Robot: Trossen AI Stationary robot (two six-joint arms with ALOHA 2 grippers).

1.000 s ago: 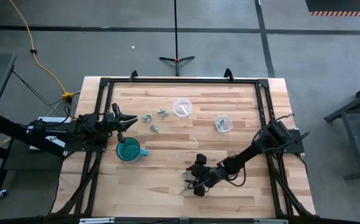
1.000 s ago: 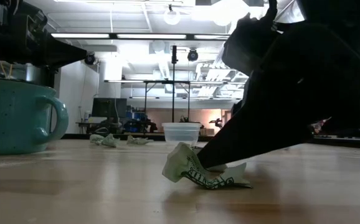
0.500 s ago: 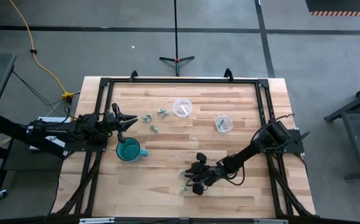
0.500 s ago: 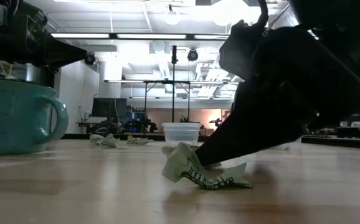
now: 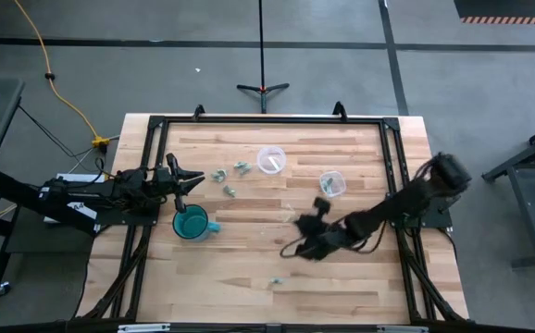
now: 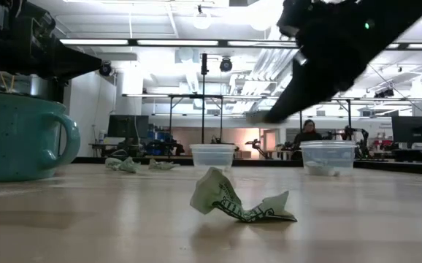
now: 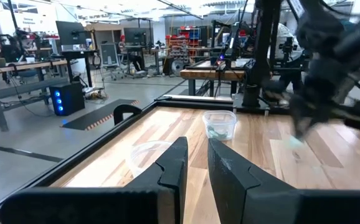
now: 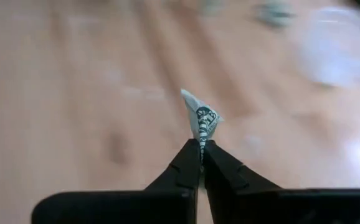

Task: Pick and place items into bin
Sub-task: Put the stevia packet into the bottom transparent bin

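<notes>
My right gripper [image 8: 202,144] is shut on a tiny crumpled pale green-grey item [image 8: 200,115], high above the table's middle [image 5: 291,248]. Another crumpled item [image 6: 233,201] lies on the wood near the front [image 5: 274,280]. Loose items [image 5: 230,176] lie at the far left-middle. Two clear cups [image 5: 271,159] [image 5: 331,183] stand behind; the right one holds pale pieces. No other bin shows. My left gripper [image 7: 197,168] waits beside the teal mug [image 5: 192,223], its fingers a narrow gap apart with nothing between. My right gripper pinches the crumpled item by its lower end [image 8: 202,134] between its two fingertips. The rest of the item sticks out past the fingers. It is lifted clear of the table.
The teal mug [image 6: 17,135] stands at the left. A black frame [image 5: 267,118] runs round the tabletop. Bare wood lies between the near item and the cups. A person sits in the room far behind [image 6: 307,131].
My right gripper has shut on an item near the table's front, then risen and swung toward the far right, toward the right clear cup, carrying it clear of the wood. The other crumpled item beside it has stayed where it lay.
</notes>
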